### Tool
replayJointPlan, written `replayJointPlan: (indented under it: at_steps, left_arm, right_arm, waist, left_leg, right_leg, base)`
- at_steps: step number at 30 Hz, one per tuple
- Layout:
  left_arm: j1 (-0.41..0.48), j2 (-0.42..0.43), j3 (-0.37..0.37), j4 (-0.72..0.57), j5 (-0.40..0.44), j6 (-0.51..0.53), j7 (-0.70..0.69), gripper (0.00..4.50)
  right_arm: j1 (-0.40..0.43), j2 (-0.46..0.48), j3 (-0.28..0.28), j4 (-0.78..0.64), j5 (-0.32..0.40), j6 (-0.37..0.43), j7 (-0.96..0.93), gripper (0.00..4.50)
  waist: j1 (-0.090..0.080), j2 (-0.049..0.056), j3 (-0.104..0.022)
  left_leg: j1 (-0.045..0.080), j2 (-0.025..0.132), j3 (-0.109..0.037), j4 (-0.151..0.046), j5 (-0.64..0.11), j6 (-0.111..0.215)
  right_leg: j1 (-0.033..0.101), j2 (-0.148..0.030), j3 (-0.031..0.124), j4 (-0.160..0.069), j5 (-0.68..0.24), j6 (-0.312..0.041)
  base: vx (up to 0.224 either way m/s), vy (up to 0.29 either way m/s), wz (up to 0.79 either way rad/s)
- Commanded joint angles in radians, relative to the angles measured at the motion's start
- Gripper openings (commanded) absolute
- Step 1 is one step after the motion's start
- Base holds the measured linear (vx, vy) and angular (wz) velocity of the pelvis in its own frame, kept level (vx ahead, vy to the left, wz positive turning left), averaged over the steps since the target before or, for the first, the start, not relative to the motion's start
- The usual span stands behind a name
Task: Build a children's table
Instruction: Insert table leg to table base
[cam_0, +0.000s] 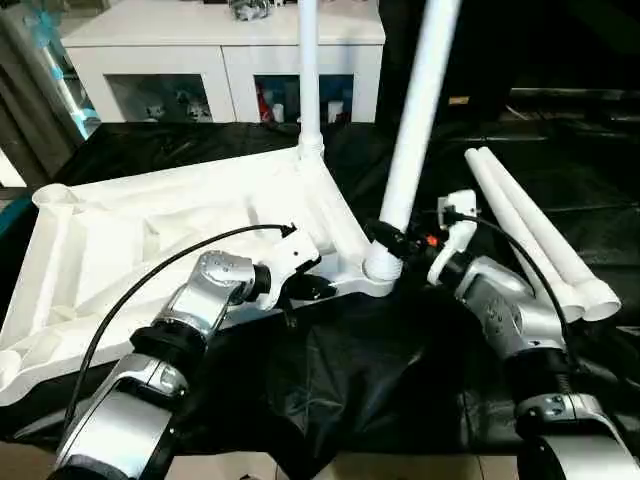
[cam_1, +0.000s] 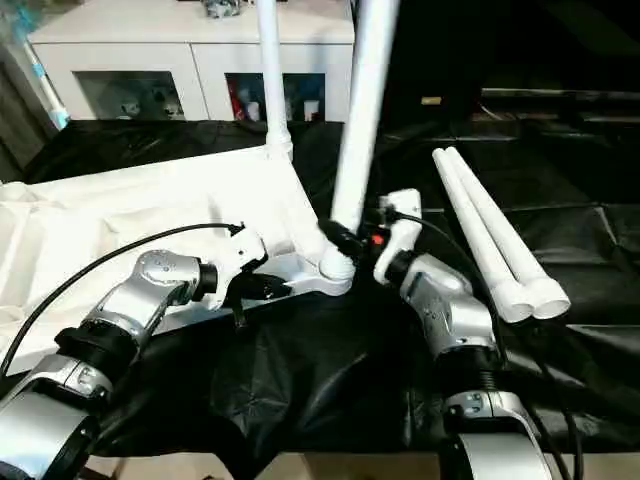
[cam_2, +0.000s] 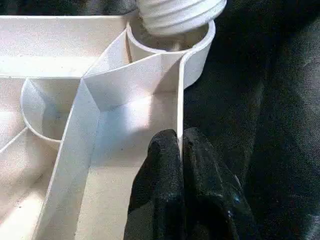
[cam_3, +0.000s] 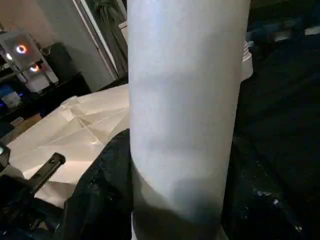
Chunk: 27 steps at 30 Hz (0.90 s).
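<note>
Two tools at work: the left tool has its black fingers pressed together on the thin edge wall of the upside-down children's table, and the right tool is pinching the base of a leg standing tilted in the near corner socket. One more leg stands upright in the far corner socket, and two loose legs lie side by side, touching, on the black-covered worktop to the right. Behind it all is one white cabinet.
</note>
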Motion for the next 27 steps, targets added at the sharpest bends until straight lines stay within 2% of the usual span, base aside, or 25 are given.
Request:
replayJointPlan:
  at_steps: [1, 8, 12, 13, 15, 18, 20, 21, 23, 27]
  left_arm:
    - [0.023, 0.008, 0.001, 0.019, 0.014, 0.02, 0.033, 0.0]
    - [0.034, 0.018, 0.008, 0.006, 0.018, 0.02, 0.049, 0.0]
    - [0.037, 0.023, 0.01, 0.002, 0.024, 0.017, 0.057, 0.0]
    - [0.037, 0.023, 0.01, 0.002, 0.024, 0.017, 0.057, 0.0]
    - [0.037, 0.026, 0.012, 0.001, 0.026, 0.013, 0.057, 0.0]
    - [0.035, 0.028, 0.011, 0.006, 0.031, 0.006, 0.062, 0.0]
    - [0.032, 0.028, 0.011, 0.009, 0.033, 0.004, 0.066, 0.0]
    - [0.032, 0.029, 0.012, 0.011, 0.034, 0.003, 0.067, 0.0]
    - [0.031, 0.03, 0.013, 0.014, 0.035, 0.0, 0.067, 0.0]
    - [0.026, 0.035, 0.01, 0.012, 0.039, -0.002, 0.064, 0.0]
  right_arm:
    - [-0.02, 0.003, -0.011, 0.021, 0.003, -0.033, 0.009, 1.88]
    - [-0.025, 0.02, -0.029, 0.13, -0.001, -0.092, 0.028, 1.88]
    - [-0.023, 0.019, -0.042, 0.225, -0.028, -0.179, -0.001, 1.88]
    - [-0.023, 0.019, -0.042, 0.225, -0.028, -0.179, -0.001, 1.88]
    - [-0.018, 0.017, -0.048, 0.253, -0.032, -0.204, -0.005, 1.88]
    - [-0.006, 0.016, -0.043, 0.259, -0.044, -0.222, 0.005, 1.88]
    - [0.001, 0.014, -0.04, 0.257, -0.048, -0.23, 0.01, 1.88]
    - [0.01, 0.01, -0.031, 0.25, -0.057, -0.239, 0.013, 1.88]
    - [0.029, 0.003, -0.016, 0.236, -0.071, -0.266, 0.024, 1.88]
    - [0.063, -0.021, 0.0, 0.187, -0.089, -0.297, 0.033, 1.88]
  waist:
    - [0.006, -0.029, -0.068]
    - [0.007, -0.03, -0.066]
    - [0.007, -0.029, -0.067]
    - [0.007, -0.029, -0.067]
    - [0.007, -0.021, -0.066]
    - [0.005, -0.024, -0.065]
    - [0.005, -0.023, -0.065]
    - [0.006, -0.016, -0.065]
    - [0.005, -0.019, -0.066]
    - [0.007, -0.015, -0.065]
  left_leg:
    - [0.001, 0.036, -0.008, -0.07, -0.139, 0.088]
    - [0.003, 0.038, -0.009, -0.072, -0.159, 0.085]
    - [0.003, 0.038, -0.009, -0.072, -0.158, 0.084]
    - [0.003, 0.038, -0.009, -0.072, -0.158, 0.084]
    - [0.003, 0.039, -0.01, -0.074, -0.172, 0.082]
    - [0.004, 0.039, -0.01, -0.075, -0.191, 0.078]
    - [0.004, 0.04, -0.011, -0.076, -0.193, 0.076]
    - [0.005, 0.04, -0.012, -0.077, -0.194, 0.076]
    - [0.004, 0.04, -0.011, -0.077, -0.201, 0.075]
    - [0.005, 0.04, -0.012, -0.079, -0.211, 0.076]
  right_leg:
    - [0.056, -0.071, 0.043, -0.075, -0.245, -0.221]
    - [0.054, -0.072, 0.043, -0.078, -0.264, -0.222]
    - [0.054, -0.073, 0.043, -0.077, -0.251, -0.23]
    - [0.054, -0.073, 0.043, -0.077, -0.251, -0.23]
    - [0.054, -0.073, 0.042, -0.077, -0.255, -0.235]
    - [0.054, -0.072, 0.042, -0.081, -0.275, -0.23]
    - [0.053, -0.072, 0.043, -0.081, -0.275, -0.23]
    - [0.053, -0.072, 0.043, -0.08, -0.271, -0.232]
    - [0.053, -0.071, 0.042, -0.08, -0.264, -0.231]
    - [0.054, -0.07, 0.043, -0.082, -0.268, -0.23]
  base:
    - [0.0, 0.0, 0.0]
    - [0.0, 0.0, 0.0]
    - [0.0, 0.0, 0.0]
    - [0.0, 0.0, 0.0]
    - [0.0, 0.0, 0.0]
    - [0.0, 0.0, 0.0]
    - [0.0, 0.0, 0.0]
    - [0.0, 0.0, 0.0]
    - [0.0, 0.0, 0.0]
    - [0.0, 0.0, 0.0]
